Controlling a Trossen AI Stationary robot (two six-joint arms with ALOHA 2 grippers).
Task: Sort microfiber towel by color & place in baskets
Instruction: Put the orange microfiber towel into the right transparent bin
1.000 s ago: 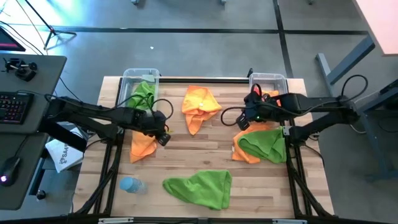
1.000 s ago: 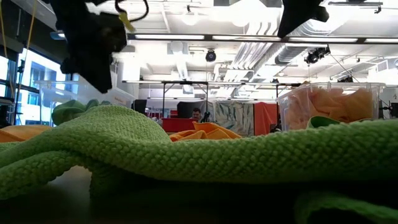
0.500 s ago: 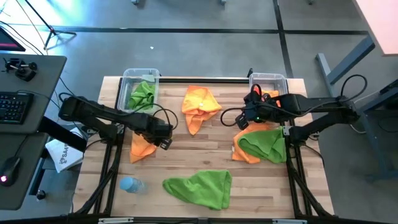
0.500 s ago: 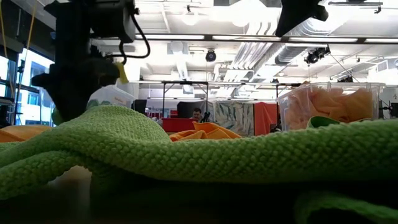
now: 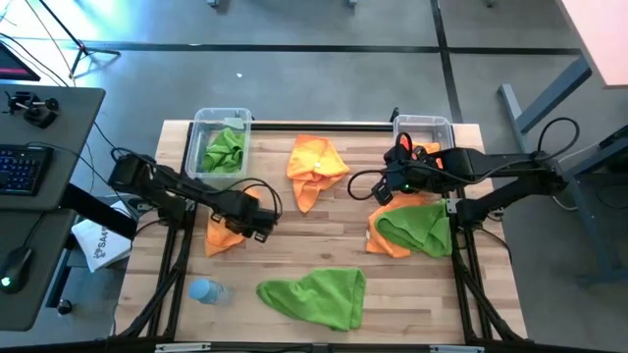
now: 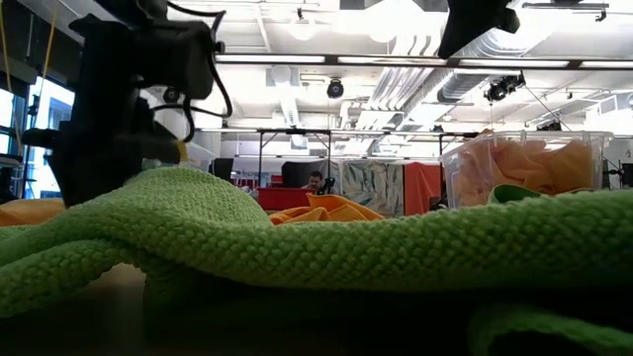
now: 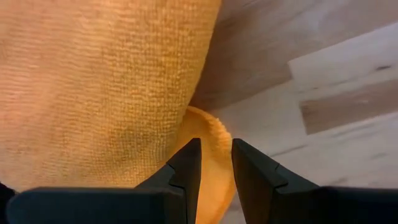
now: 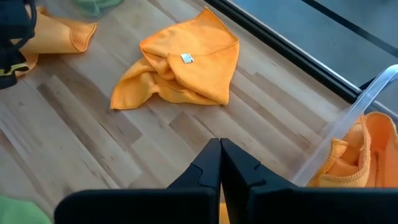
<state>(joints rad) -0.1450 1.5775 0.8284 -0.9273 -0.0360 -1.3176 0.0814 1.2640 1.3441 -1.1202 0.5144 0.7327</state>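
Observation:
An orange microfiber towel (image 5: 222, 233) lies bunched on the table's left side. My left gripper (image 5: 258, 226) points down at its right edge, open, and a folded rim of the towel (image 7: 210, 127) shows in the gap between the fingertips. The left basket (image 5: 199, 126) holds a green towel (image 5: 227, 150). The right basket (image 5: 441, 126) holds orange towels (image 8: 365, 155). My right gripper (image 8: 219, 146) hangs shut above the table beside that basket, holding nothing. Another orange towel (image 5: 316, 169) lies mid-table, and a green towel (image 5: 316, 294) lies near the front. My left gripper comes at the orange towel's right edge from above, a finger (image 7: 186, 163) on either side of the folded rim (image 7: 214, 132). Whether the fingers touch the cloth, I cannot tell. The towel lies slack on the table.
A green towel lies on an orange one (image 5: 407, 227) at the right, under my right arm. A pale blue bottle (image 5: 206, 290) lies at the front left. Bare wood shows between the towels in the middle.
My left gripper has come down and a little toward the table's near edge, onto the right edge of the left orange towel, rolling its wrist on the way. Its gap looks the same. The towels have not moved.

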